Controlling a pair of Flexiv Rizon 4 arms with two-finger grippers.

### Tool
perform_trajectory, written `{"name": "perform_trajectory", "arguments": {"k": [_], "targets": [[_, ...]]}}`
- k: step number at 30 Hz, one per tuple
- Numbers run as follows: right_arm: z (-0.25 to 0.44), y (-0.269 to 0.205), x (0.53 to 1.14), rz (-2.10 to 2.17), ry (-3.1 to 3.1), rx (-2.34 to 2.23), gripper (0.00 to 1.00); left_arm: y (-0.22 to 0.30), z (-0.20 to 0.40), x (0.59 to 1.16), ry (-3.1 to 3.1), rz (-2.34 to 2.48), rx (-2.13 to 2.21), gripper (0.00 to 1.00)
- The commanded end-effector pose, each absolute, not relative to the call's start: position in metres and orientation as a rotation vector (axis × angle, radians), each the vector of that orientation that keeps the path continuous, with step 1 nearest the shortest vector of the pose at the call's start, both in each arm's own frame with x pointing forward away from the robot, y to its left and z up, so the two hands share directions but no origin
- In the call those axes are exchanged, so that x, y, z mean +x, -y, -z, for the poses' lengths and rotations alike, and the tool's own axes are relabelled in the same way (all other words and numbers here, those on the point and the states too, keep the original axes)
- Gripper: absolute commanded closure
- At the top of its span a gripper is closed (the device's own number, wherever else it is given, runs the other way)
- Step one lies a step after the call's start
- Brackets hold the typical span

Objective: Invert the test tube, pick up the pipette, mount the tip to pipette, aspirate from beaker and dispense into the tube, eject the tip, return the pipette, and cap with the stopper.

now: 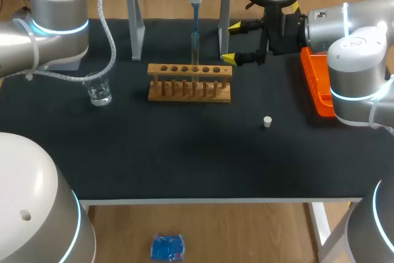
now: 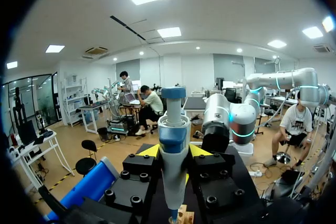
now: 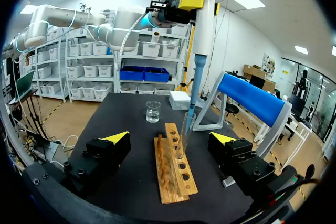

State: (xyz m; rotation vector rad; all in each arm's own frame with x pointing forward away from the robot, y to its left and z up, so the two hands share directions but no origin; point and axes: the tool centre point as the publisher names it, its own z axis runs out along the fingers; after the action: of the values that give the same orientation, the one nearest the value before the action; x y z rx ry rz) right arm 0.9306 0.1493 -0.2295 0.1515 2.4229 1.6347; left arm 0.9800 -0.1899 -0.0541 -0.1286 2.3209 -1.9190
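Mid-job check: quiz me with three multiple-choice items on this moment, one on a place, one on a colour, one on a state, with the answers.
1. Where is the stopper?
A. In the test tube
B. On the table, apart from the rack
C. In the right pincer

2. What colour is the tray beside the right arm?
A. Orange
B. Green
C. White

3. What state is the left pincer in?
A. Open and empty
B. Shut on the beaker
C. Shut on the pipette

Answers:
1 B: the head view shows the stopper lying alone on the dark surface.
2 A: the tray is bright orange at the table's right edge.
3 C: in the left wrist view both yellow tips press the pipette's body from two sides.
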Motion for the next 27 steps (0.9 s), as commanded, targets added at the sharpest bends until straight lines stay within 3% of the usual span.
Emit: {"name": "perform_trajectory", "arguments": {"k": [1,27], "targets": [[0.23,-0.1487,0.9304,-1.637,-2.421,0.15,0.0,0.19,0.0549,0.9771,-2.313,1.92,-0.135,1.0],[0.23,-0.1487,0.9304,-1.637,-2.421,0.15,0.0,0.1963,0.0625,0.9757,-2.314,1.914,-0.115,1.0]]}}
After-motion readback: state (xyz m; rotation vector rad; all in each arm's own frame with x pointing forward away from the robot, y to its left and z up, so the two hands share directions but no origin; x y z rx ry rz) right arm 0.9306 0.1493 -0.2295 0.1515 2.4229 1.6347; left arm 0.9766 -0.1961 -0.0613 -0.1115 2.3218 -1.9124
